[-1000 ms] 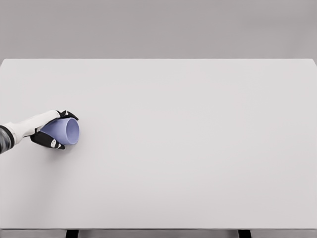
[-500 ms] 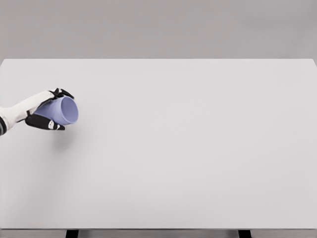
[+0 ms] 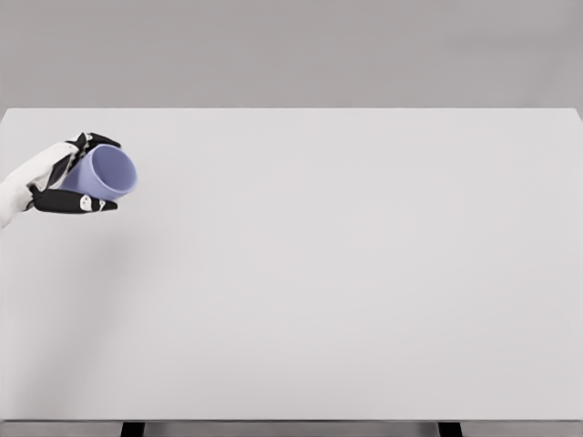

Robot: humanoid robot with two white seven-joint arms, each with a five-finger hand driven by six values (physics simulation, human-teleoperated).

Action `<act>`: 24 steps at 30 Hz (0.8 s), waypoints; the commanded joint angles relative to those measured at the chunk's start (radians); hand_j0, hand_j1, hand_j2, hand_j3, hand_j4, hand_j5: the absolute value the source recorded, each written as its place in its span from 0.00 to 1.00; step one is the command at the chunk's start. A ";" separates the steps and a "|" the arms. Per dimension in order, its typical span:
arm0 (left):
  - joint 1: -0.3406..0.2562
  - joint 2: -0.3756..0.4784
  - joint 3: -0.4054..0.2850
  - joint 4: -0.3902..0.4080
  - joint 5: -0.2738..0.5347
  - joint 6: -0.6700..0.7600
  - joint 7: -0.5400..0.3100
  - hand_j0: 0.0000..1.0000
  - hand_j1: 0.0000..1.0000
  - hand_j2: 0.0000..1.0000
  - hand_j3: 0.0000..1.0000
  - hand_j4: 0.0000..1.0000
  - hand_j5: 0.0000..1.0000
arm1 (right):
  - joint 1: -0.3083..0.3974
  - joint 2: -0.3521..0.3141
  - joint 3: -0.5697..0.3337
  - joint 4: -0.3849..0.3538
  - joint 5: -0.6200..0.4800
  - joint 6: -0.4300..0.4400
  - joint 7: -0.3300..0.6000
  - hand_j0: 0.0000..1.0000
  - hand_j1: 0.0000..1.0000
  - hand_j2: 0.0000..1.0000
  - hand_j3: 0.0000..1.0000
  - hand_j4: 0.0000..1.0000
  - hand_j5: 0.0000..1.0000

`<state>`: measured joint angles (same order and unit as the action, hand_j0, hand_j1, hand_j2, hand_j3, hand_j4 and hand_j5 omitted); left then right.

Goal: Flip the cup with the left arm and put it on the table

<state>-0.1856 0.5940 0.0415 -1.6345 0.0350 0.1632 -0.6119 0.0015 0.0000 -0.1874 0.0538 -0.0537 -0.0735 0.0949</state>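
Observation:
A lilac cup (image 3: 102, 173) hangs above the left side of the white table (image 3: 346, 273), tilted so its open mouth faces right and slightly up toward the camera. My left hand (image 3: 71, 175) is shut on it, black fingers wrapped over the top and the thumb underneath. The cup's base is hidden inside the hand. Only the white forearm's end shows at the left edge. The right arm is out of view.
The table's far edge (image 3: 291, 109) meets a plain grey wall. Two dark table legs (image 3: 133, 429) show under the near edge. A faint shadow lies on the table below the cup.
The left hand has lifted the cup up and slightly left off the table. The cup's mouth has turned from facing right toward facing more upward.

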 commanded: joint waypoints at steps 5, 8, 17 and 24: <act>0.000 -0.029 0.014 0.064 0.046 -0.106 0.001 0.47 0.47 0.47 0.47 0.47 0.47 | 0.000 0.000 0.000 0.000 0.000 0.000 0.000 1.00 1.00 1.00 1.00 1.00 1.00; 0.000 -0.031 0.009 0.067 0.091 -0.114 0.001 0.47 0.47 0.47 0.47 0.47 0.47 | 0.000 0.000 0.000 0.001 0.000 0.000 0.000 1.00 1.00 1.00 1.00 1.00 1.00; 0.003 -0.065 0.008 0.125 0.169 -0.214 0.001 0.47 0.47 0.47 0.47 0.47 0.47 | 0.000 0.000 -0.001 0.000 0.000 0.000 0.000 1.00 1.00 1.00 1.00 1.00 1.00; 0.002 -0.091 0.005 0.235 0.227 -0.329 0.001 0.47 0.47 0.47 0.47 0.47 0.47 | 0.000 0.000 -0.001 0.001 0.000 0.000 0.000 1.00 1.00 1.00 1.00 1.00 1.00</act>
<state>-0.1841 0.5124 0.0467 -1.4208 0.2450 -0.1344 -0.6117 0.0015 0.0000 -0.1877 0.0539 -0.0536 -0.0735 0.0949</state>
